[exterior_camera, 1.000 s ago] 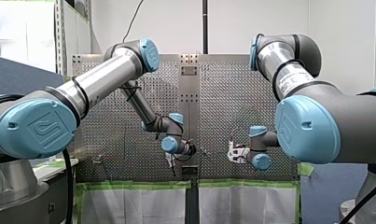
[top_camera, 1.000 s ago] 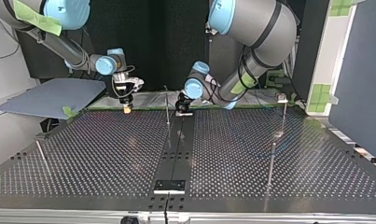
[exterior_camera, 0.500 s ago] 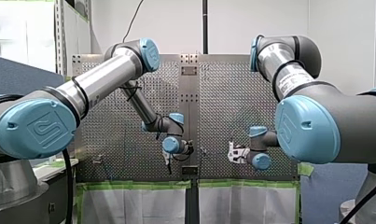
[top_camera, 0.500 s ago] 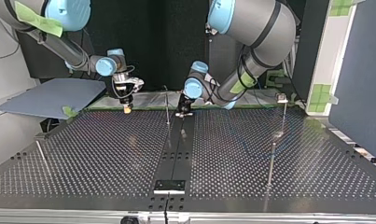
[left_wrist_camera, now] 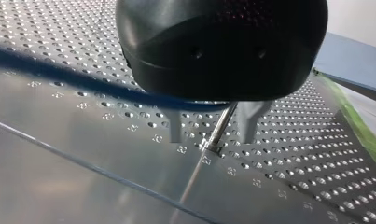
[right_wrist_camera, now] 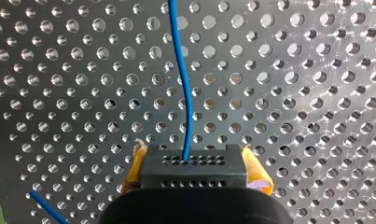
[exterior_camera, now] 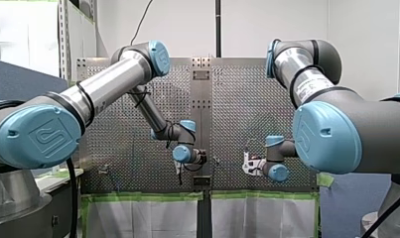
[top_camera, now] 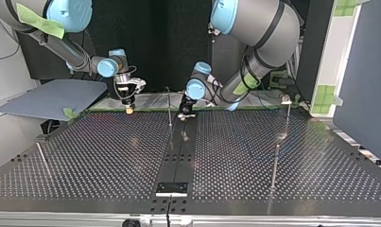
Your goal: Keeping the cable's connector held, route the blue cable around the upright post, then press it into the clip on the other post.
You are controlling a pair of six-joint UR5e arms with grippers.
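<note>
Right gripper (right_wrist_camera: 195, 161) is clamped tight on the black connector (right_wrist_camera: 193, 175), a yellow pad on either side, so the hold is in place. The blue cable (right_wrist_camera: 185, 93) runs off ahead of it over the table (right_wrist_camera: 316, 70). Left gripper (left_wrist_camera: 212, 139) hangs open with its fingers astride the upright post (left_wrist_camera: 221, 122), gripping nothing. The cable crosses just beside the post, tucked up under that gripper's body. Whether it bends around the post, I cannot tell. By my reading, routing is only under way. Well apart from the post stands the clip (top_camera: 286, 99), with no cable seen in it, so the pressing-in is all to come.
</note>
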